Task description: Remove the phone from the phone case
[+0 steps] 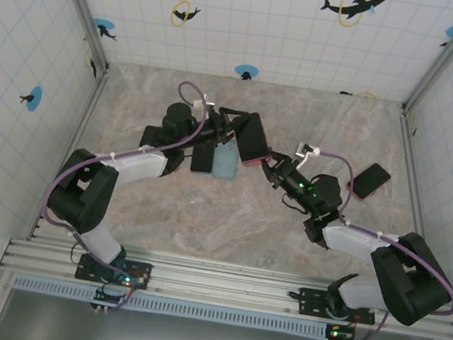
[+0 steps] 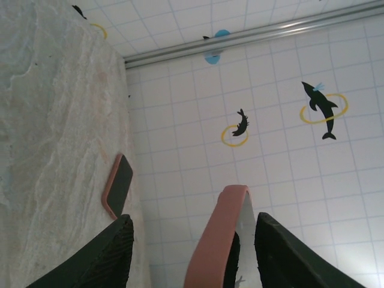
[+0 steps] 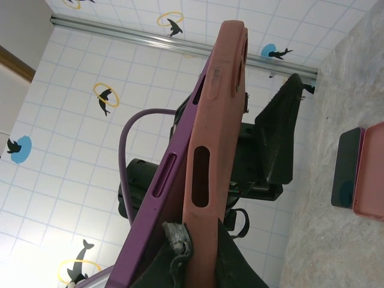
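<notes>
The phone case (image 1: pixel 254 140) is salmon pink and is held up above the table's middle, tilted. In the right wrist view the purple phone (image 3: pixel 161 193) has peeled away from the phone case (image 3: pixel 217 126) along one long side. My right gripper (image 1: pixel 269 165) is shut on the case's lower end, and a worn fingertip pad (image 3: pixel 179 240) sits in the gap between phone and case. My left gripper (image 1: pixel 235 125) is open. Its two fingers (image 2: pixel 111 255) stand apart on either side of the case's top edge (image 2: pixel 217 240), with gaps showing on both sides.
A dark phone (image 1: pixel 202 159) and a light blue slab (image 1: pixel 224 166) lie on the table under the left gripper. Another phone in a pink case (image 1: pixel 371 180) lies at the right, near the wall. Tiled walls close in the table on three sides.
</notes>
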`<state>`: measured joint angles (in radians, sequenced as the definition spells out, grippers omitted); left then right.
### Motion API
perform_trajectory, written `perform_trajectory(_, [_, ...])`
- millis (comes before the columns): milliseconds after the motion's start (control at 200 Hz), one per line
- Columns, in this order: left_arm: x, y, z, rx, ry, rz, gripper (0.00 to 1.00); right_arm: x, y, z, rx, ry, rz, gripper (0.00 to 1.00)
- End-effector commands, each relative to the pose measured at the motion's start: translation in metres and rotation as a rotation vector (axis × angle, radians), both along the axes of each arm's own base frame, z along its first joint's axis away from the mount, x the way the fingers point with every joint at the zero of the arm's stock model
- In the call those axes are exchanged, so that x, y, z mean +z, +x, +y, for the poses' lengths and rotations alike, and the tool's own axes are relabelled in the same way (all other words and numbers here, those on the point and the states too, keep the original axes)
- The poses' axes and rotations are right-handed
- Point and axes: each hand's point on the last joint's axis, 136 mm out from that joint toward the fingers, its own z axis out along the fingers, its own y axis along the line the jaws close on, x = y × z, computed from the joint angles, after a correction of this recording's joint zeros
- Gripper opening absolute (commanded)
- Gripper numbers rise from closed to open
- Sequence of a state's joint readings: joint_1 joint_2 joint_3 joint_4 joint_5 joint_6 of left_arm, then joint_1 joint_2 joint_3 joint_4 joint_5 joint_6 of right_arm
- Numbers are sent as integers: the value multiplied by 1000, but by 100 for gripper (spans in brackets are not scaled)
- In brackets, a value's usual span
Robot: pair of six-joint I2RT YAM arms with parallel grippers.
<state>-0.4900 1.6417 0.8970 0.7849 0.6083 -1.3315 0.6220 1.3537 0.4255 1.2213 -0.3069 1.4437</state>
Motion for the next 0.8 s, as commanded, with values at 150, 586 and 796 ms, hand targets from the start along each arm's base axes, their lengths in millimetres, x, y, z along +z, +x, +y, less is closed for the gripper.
perform_trajectory(150, [7, -5, 14, 47, 62, -36, 61, 36, 10, -8, -66, 92, -85, 7])
perform_trajectory(586, [22, -40, 35, 175, 65, 30, 63, 45, 45, -14, -226, 114, -113, 7])
perform_trajectory(796, [28, -58, 22, 220, 10, 106, 60, 45, 58, -11, -289, 134, -121, 7])
